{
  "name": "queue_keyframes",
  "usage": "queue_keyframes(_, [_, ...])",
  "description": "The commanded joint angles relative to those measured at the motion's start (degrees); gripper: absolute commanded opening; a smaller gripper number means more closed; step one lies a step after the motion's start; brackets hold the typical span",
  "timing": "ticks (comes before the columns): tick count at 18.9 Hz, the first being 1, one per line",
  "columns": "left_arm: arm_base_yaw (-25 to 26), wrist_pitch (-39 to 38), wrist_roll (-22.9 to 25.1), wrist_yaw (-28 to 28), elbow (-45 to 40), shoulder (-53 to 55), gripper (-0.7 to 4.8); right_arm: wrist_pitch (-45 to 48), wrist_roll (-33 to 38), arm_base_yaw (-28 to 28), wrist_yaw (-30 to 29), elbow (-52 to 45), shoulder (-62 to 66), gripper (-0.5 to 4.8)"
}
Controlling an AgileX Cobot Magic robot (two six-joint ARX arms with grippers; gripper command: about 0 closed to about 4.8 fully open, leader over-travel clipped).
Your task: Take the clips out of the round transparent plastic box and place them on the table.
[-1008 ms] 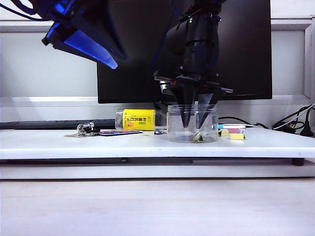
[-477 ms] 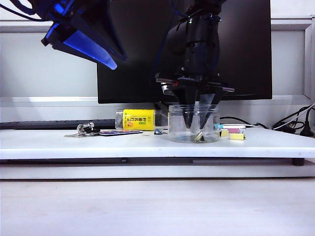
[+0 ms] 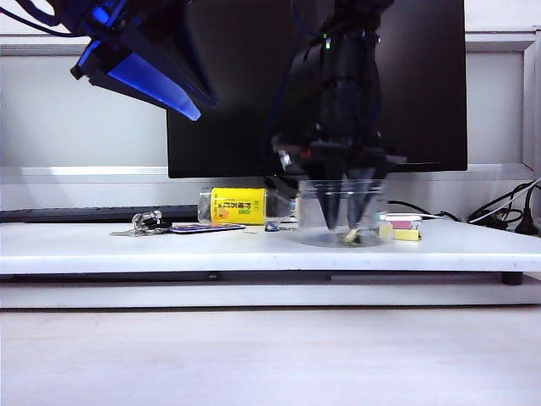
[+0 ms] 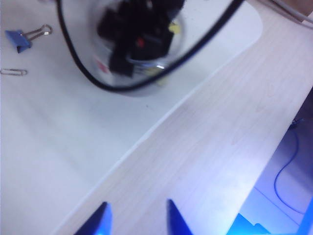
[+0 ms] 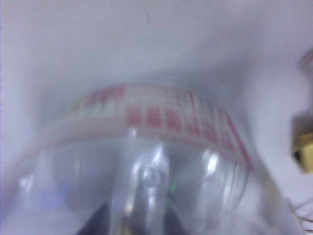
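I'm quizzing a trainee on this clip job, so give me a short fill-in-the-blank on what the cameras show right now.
1. The right gripper reaches down into the round transparent plastic box, which stands on the ____ table.
2. The left gripper hangs high, holding ____.
3. The bottle lying behind has a ____ label.

Missing words: white; nothing; yellow

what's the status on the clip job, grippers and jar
Right gripper down inside the round transparent plastic box, jaws apart, grip unclear. Left gripper open, raised off to the side. Yellow clip on box floor. Nothing blocking.
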Motion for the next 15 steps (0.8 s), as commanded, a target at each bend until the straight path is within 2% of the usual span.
queue_keyframes(1, [0.0, 0.3, 0.7, 0.1, 0.1, -0.1, 1.56, -0.1, -0.6, 0.0, 0.2, -2.6, -0.3, 1.47])
queue_keyframes(4, [0.0, 0.3, 0.7, 0.1, 0.1, -0.1, 1.56, 0.0, -0.8, 0.0, 3.6, -3.5, -0.3, 1.28])
queue_keyframes(5, [0.0, 0.3, 0.7, 0.1, 0.1, -0.1, 1.56, 0.0, -1.5, 0.0, 4.2, -3.5, -0.1, 0.84])
queue_keyframes(8, [0.0, 0.3, 0.7, 0.1, 0.1, -0.1, 1.56, 0.0, -2.1, 0.0, 5.6, -3.5, 0.1, 0.02])
queue_keyframes(12, [0.0, 1.0, 0.7, -0.2, 0.1, -0.1, 1.56, 0.0, -3.1, 0.0, 5.9, -2.7, -0.1, -0.01])
queue_keyframes(15, [0.0, 1.5, 0.9, -0.2, 0.1, -0.1, 1.56, 0.0, -3.1, 0.1, 5.1, 2.8, -0.1, -0.01])
